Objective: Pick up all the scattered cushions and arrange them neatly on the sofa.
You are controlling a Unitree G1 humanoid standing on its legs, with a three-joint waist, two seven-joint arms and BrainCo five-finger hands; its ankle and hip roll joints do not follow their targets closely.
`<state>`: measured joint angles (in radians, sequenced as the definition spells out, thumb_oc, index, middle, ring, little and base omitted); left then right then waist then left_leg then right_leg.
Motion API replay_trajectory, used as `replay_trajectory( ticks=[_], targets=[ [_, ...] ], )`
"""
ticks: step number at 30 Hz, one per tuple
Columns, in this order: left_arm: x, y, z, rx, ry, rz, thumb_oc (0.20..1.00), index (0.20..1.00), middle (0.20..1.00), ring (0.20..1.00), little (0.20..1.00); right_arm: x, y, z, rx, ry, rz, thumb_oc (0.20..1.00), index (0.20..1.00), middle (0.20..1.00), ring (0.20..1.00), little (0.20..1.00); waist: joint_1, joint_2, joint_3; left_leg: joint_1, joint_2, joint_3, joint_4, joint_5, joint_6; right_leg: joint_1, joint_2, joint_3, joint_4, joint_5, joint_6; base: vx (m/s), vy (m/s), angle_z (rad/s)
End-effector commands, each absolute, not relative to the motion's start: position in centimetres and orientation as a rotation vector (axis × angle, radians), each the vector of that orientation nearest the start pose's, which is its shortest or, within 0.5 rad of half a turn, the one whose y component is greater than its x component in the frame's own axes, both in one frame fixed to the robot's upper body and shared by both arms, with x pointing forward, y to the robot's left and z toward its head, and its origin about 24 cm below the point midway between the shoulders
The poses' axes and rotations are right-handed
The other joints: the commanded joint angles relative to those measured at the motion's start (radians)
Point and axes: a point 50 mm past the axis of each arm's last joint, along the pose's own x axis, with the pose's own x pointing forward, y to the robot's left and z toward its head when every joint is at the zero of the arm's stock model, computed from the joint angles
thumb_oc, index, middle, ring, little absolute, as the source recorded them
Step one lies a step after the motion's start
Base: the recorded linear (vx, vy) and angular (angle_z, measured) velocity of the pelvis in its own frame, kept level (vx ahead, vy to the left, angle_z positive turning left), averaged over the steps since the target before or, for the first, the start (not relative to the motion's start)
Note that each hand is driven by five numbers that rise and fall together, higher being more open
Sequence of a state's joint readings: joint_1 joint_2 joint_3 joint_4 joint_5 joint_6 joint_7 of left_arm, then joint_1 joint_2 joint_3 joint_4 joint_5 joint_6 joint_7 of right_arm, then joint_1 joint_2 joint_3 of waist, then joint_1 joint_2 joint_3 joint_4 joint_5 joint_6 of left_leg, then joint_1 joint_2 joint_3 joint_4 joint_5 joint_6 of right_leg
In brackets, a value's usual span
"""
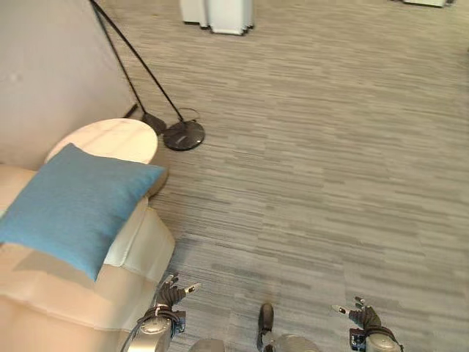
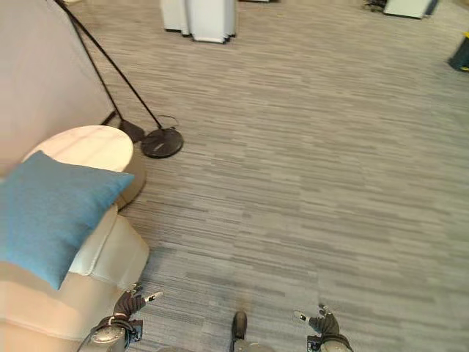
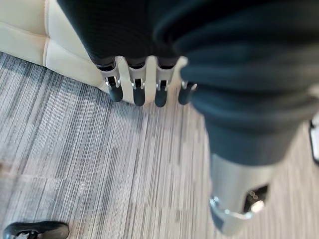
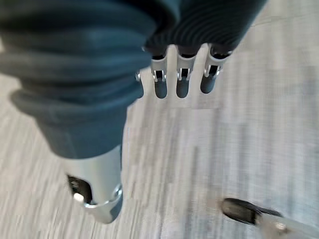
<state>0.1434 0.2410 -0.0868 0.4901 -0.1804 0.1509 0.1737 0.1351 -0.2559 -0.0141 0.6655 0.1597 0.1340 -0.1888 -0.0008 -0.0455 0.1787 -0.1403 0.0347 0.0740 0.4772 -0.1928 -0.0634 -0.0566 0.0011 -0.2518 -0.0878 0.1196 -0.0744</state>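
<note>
A blue cushion [image 1: 73,205] leans on the cream sofa [image 1: 139,253] at the left, over its armrest. My left hand [image 1: 170,295] hangs low beside the sofa's front corner, fingers [image 3: 138,92] relaxed and straight, holding nothing. Low at the right, my right hand [image 1: 359,315] is open over bare carpet, with its fingers [image 4: 182,84] straight and nothing in it.
A round white side table [image 1: 110,141] stands behind the sofa's arm. A black floor lamp's base [image 1: 183,135] and slanted poles sit just beyond it. White furniture [image 1: 220,15] stands at the far edge. Grey striped carpet [image 1: 330,161] spreads across the middle and right.
</note>
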Motion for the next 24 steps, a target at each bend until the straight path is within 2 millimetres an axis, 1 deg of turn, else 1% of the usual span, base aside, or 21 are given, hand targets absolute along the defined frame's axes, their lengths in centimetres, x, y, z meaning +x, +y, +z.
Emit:
replay_trajectory(
  ticks=[1,2,3,4,6,7,9,10,11,12,13,15,16,17,18,19,20,21,22,23,24],
  targets=[
    [16.5,22.9,-9.2,0.147,0.744,0.237,1.0,1.0,1.0,1.0,1.0,13.5,-26.8,-11.1,-0.183,0.901,-0.403,1.0,1.0,1.0,1.0,1.0,0.009,0.004,0.023,0.046,-0.028,0.063,-0.275,0.093,0.062,0.141,-0.042,-0.025,0.001,-0.194,0.125,0.21,-0.034,0.58],
    [16.5,22.9,-9.2,0.147,0.744,0.237,1.0,1.0,1.0,1.0,1.0,13.5,-26.8,-11.1,-0.183,0.901,-0.403,1.0,1.0,1.0,1.0,1.0,0.007,0.003,0.023,0.048,-0.03,0.062,-0.279,0.095,0.062,0.141,-0.043,-0.026,0.001,-0.195,0.126,0.34,-0.037,0.66],
    [15.9,22.9,-9.6,0.152,0.772,0.248,1.0,1.0,1.0,1.0,1.0,13.2,-26.6,-11.4,-0.193,0.917,-0.39,1.0,1.0,1.0,1.0,1.0,0.014,0.009,0.019,0.034,-0.022,0.068,-0.409,0.175,0.033,0.166,-0.031,-0.053,0.001,-0.223,0.122,0.18,-0.016,0.74],
    [15.9,22.9,-9.6,0.152,0.772,0.248,1.0,1.0,1.0,1.0,1.0,13.2,-26.6,-11.4,-0.193,0.917,-0.39,1.0,1.0,1.0,1.0,1.0,0.012,0.008,0.018,0.036,-0.024,0.066,-0.416,0.18,0.033,0.166,-0.031,-0.055,0.001,-0.224,0.121,0.25,-0.013,0.95],
    [15.6,23.2,-9.8,0.168,0.788,0.258,1.0,1.0,1.0,1.0,1.0,13.0,-26.5,-11.5,-0.206,0.925,-0.383,1.0,1.0,1.0,1.0,1.0,0.015,0.011,0.021,-0.004,-0.019,0.09,-0.538,0.263,0.011,0.18,-0.022,-0.089,0.0,-0.243,0.115,0.22,0.032,0.79],
    [15.3,23.5,-9.9,0.175,0.8,0.273,1.0,1.0,1.0,1.0,1.0,13.2,-26.5,-11.4,-0.222,0.923,-0.377,1.0,1.0,1.0,1.0,1.0,0.019,0.013,0.025,-0.066,-0.008,0.122,-0.564,0.268,-0.007,0.195,-0.015,-0.117,0.0,-0.256,0.116,0.24,0.057,0.66],
    [15.1,23.7,-10.0,0.171,0.811,0.286,1.0,1.0,1.0,1.0,1.0,13.3,-26.5,-11.3,-0.235,0.923,-0.37,1.0,1.0,1.0,1.0,1.0,0.023,0.012,0.022,-0.08,-0.004,0.13,-0.564,0.275,-0.013,0.208,-0.015,-0.126,0.0,-0.259,0.119,0.26,0.087,0.79],
    [14.8,23.8,-10.1,0.167,0.819,0.296,1.0,1.0,1.0,1.0,1.0,13.6,-26.5,-11.3,-0.245,0.92,-0.359,1.0,1.0,1.0,1.0,1.0,0.028,0.012,0.02,-0.078,-0.004,0.137,-0.564,0.291,-0.019,0.222,-0.014,-0.13,0.0,-0.264,0.12,0.4,0.139,0.64],
    [14.2,24.1,-10.3,0.155,0.832,0.314,1.0,1.0,1.0,1.0,1.0,13.7,-26.2,-11.2,-0.249,0.918,-0.343,1.0,1.0,1.0,1.0,1.0,0.036,0.01,0.006,-0.065,-0.005,0.131,-0.564,0.279,-0.008,0.239,-0.011,-0.124,0.0,-0.273,0.125,0.47,0.174,0.2],
    [13.9,24.1,-10.5,0.147,0.845,0.323,1.0,1.0,1.0,1.0,1.0,14.0,-25.9,-11.2,-0.26,0.912,-0.327,1.0,1.0,1.0,1.0,1.0,0.043,0.007,-0.006,-0.064,-0.008,0.124,-0.564,0.303,-0.009,0.259,-0.016,-0.135,0.0,-0.286,0.132,0.49,0.181,0.03],
    [13.7,24.2,-10.6,0.145,0.856,0.33,1.0,1.0,1.0,1.0,1.0,14.3,-25.7,-11.2,-0.267,0.905,-0.315,1.0,1.0,1.0,1.0,1.0,0.052,0.002,-0.017,-0.057,-0.019,0.114,-0.564,0.308,-0.001,0.267,-0.023,-0.128,0.0,-0.289,0.133,0.5,0.214,-0.03],
    [13.2,24.3,-11.0,0.152,0.879,0.337,1.0,1.0,1.0,1.0,1.0,14.7,-25.2,-11.2,-0.257,0.898,-0.305,1.0,1.0,1.0,1.0,1.0,0.063,-0.014,-0.033,-0.033,-0.044,0.111,-0.564,0.296,0.018,0.292,-0.048,-0.127,0.007,-0.294,0.145,0.48,0.221,-0.03],
    [13.0,24.4,-11.1,0.165,0.891,0.337,1.0,1.0,1.0,1.0,1.0,14.8,-25.1,-11.2,-0.25,0.894,-0.304,1.0,1.0,1.0,1.0,1.0,0.068,-0.024,-0.038,-0.018,-0.055,0.108,-0.564,0.285,0.029,0.291,-0.066,-0.126,0.042,-0.298,0.153,0.47,0.234,-0.04],
    [13.1,24.5,-11.1,0.181,0.895,0.332,1.0,1.0,1.0,1.0,1.0,14.9,-24.8,-11.2,-0.246,0.889,-0.294,1.0,1.0,1.0,1.0,1.0,0.07,-0.031,-0.045,0.0,-0.07,0.099,-0.564,0.267,0.044,0.284,-0.09,-0.126,0.105,-0.295,0.165,0.46,0.263,0.07],
    [13.1,24.6,-11.1,0.192,0.901,0.327,1.0,1.0,1.0,1.0,1.0,15.0,-24.5,-11.3,-0.242,0.889,-0.285,1.0,1.0,1.0,1.0,1.0,0.069,-0.036,-0.046,0.018,-0.085,0.091,-0.564,0.246,0.062,0.261,-0.12,-0.124,0.198,-0.285,0.176,0.43,0.297,0.2],
    [13.3,24.6,-11.0,0.195,0.892,0.323,1.0,1.0,1.0,1.0,1.0,15.3,-24.3,-11.2,-0.238,0.879,-0.276,1.0,1.0,1.0,1.0,1.0,0.065,-0.037,-0.042,0.041,-0.099,0.084,-0.564,0.223,0.083,0.213,-0.152,-0.116,0.316,-0.245,0.189,0.36,0.298,0.29],
    [13.5,24.7,-10.9,0.204,0.886,0.319,1.0,1.0,1.0,1.0,1.0,15.3,-24.1,-11.2,-0.236,0.877,-0.269,1.0,1.0,1.0,1.0,1.0,0.057,-0.036,-0.036,0.062,-0.11,0.077,-0.564,0.204,0.1,0.179,-0.175,-0.105,0.415,-0.191,0.199,0.3,0.31,0.56],
    [13.9,24.7,-10.7,0.213,0.873,0.311,1.0,1.0,1.0,1.0,1.0,15.6,-23.9,-11.1,-0.24,0.87,-0.26,1.0,1.0,1.0,1.0,1.0,0.048,-0.034,-0.023,0.088,-0.126,0.068,-0.564,0.184,0.122,0.129,-0.206,-0.081,0.532,-0.124,0.214,0.28,0.279,0.54],
    [14.0,24.6,-10.6,0.215,0.865,0.307,1.0,1.0,1.0,1.0,1.0,15.6,-23.7,-11.1,-0.24,0.871,-0.259,1.0,1.0,1.0,1.0,1.0,0.04,-0.028,-0.014,0.11,-0.13,0.064,-0.564,0.168,0.131,0.102,-0.216,-0.061,0.599,-0.094,0.212,0.22,0.234,0.69],
    [14.3,24.6,-10.4,0.217,0.853,0.303,1.0,1.0,1.0,1.0,1.0,15.8,-23.5,-11.1,-0.24,0.866,-0.253,1.0,1.0,1.0,1.0,1.0,0.03,-0.018,-0.001,0.129,-0.127,0.053,-0.564,0.158,0.138,0.048,-0.207,-0.025,0.661,-0.106,0.203,0.14,0.135,0.56],
    [15.0,24.5,-10.0,0.217,0.825,0.303,1.0,1.0,1.0,1.0,1.0,16.1,-23.3,-11.0,-0.244,0.857,-0.246,1.0,1.0,1.0,1.0,1.0,0.022,-0.002,0.015,0.132,-0.112,0.047,-0.564,0.164,0.138,-0.027,-0.166,0.012,0.679,-0.156,0.173,0.15,0.084,0.55]
  ],
)
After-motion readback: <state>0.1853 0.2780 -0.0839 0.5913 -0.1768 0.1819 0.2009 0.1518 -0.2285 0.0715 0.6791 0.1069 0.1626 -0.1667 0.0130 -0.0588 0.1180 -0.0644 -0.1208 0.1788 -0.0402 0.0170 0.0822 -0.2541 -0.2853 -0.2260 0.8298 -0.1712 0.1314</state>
